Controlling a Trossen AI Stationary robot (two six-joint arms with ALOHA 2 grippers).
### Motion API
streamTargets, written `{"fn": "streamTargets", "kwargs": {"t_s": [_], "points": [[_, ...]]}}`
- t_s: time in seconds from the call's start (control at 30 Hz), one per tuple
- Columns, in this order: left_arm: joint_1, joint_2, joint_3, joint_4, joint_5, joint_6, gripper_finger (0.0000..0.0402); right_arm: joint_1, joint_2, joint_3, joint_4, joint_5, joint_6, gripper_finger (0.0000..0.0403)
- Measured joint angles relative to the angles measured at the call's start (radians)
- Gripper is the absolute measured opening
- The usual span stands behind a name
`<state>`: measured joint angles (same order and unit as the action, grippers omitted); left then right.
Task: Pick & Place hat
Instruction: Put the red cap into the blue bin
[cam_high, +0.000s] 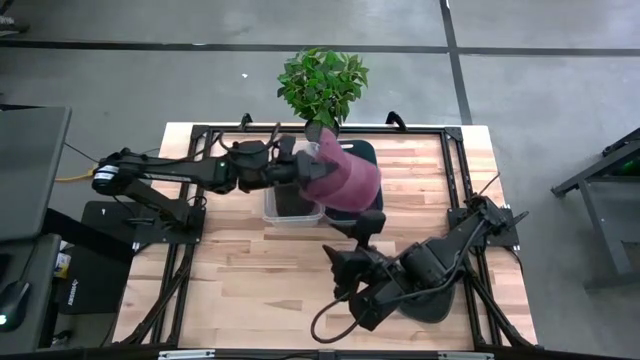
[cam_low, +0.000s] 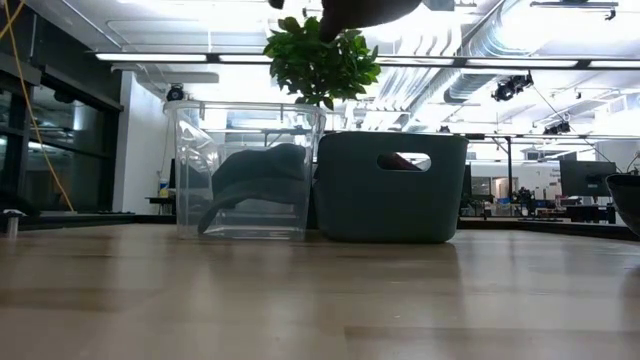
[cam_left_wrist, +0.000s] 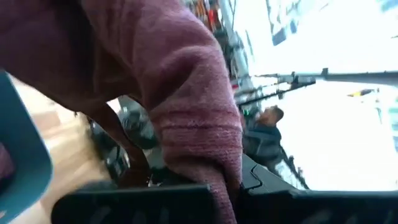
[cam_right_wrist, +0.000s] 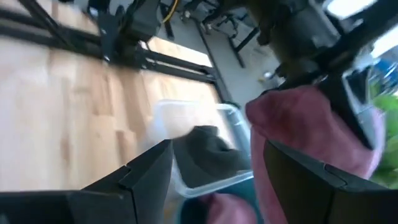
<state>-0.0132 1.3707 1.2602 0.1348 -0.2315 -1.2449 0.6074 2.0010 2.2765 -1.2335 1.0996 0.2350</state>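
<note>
Above the far middle of the table (cam_high: 250, 270), the left gripper (cam_high: 300, 172) hangs in the air with its fingers fully closed on a maroon knit hat (cam_high: 342, 180). The arm reaches in from the left edge, stretched level over the tabletop. The hat is pinched at one edge, directly at the fingertips, and the rest of it droops and spreads away from the gripper toward the right arm's side. In the left wrist view the maroon fabric (cam_left_wrist: 168, 93) fills most of the frame, a thick fold running down into the closed fingers.

Under the gripper stands a clear plastic bin (cam_high: 290, 205), and touching its right side a dark teal bin (cam_high: 362, 150) with a handle cutout. From above, the hat covers part of both bins, most of it over the teal one. It is lifted clear of them: the low view shows only a dark shape at the upper edge, over the bins' rims. The clear bin (cam_low: 245, 170) contains a dark grey hat (cam_low: 260, 180), slumped against its floor. A maroon patch shows through the teal bin's cutout (cam_low: 403, 161); cannot tell what it is.

A potted plant (cam_high: 322, 85) stands behind the bins at the far table edge.

The right gripper (cam_high: 345, 270) is raised high over the middle of the table, just in front of the hat, fingers spread wide, holding nothing.
</note>
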Motion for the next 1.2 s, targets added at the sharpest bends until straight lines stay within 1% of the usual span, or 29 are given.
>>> {"fn": "streamTargets", "kwargs": {"t_s": [0.13, 0.23, 0.33, 0.43, 0.53, 0.67, 0.73, 0.83, 0.97, 1.03, 1.13, 1.2], "points": [[0.0, 0.003, 0.0, 0.069, -0.072, -0.001, 0.0, 0.004, 0.002, 0.0, -0.048, 0.05, -0.15, 0.0248], [0.001, 0.001, 0.0, 0.1, -0.088, -0.012, 0.0, 0.004, 0.009, 0.0, -0.095, 0.149, -0.193, 0.0248], [0.001, 0.002, 0.0, 0.101, -0.101, -0.014, 0.0, -0.01, 0.013, 0.0, -0.114, 0.219, -0.203, 0.0248], [0.001, 0.002, 0.0, 0.103, -0.126, -0.01, 0.0, -0.027, 0.015, 0.0, -0.099, 0.27, -0.116, 0.0248], [0.008, 0.002, 0.0, 0.101, -0.127, 0.06, 0.0, -0.04, 0.011, 0.0, -0.073, 0.245, 0.036, 0.0248], [0.007, 0.002, 0.0, 0.1, -0.142, 0.166, 0.0, -0.045, 0.01, 0.0, 0.006, 0.235, 0.288, 0.0248], [0.006, 0.002, 0.0, 0.101, -0.162, 0.221, 0.0, -0.049, 0.01, 0.0, 0.06, 0.234, 0.342, 0.0248], [0.006, 0.002, 0.0, 0.101, -0.181, 0.305, 0.0, -0.068, 0.01, 0.0, 0.151, 0.254, 0.334, 0.0248], [0.006, 0.04, 0.002, 0.129, -0.19, 0.365, 0.0, -0.101, 0.009, 0.0, 0.299, 0.298, 0.262, 0.0248], [0.006, 0.048, -0.003, 0.124, -0.167, 0.39, 0.0, -0.115, 0.009, 0.0, 0.372, 0.287, 0.233, 0.0248], [0.006, 0.061, 0.005, 0.173, -0.119, 0.421, 0.0, -0.132, 0.008, 0.0, 0.457, 0.23, 0.206, 0.0248], [0.003, 0.067, 0.002, 0.145, -0.114, 0.443, 0.0, -0.133, -0.003, -0.001, 0.503, 0.218, 0.203, 0.0248]]}}
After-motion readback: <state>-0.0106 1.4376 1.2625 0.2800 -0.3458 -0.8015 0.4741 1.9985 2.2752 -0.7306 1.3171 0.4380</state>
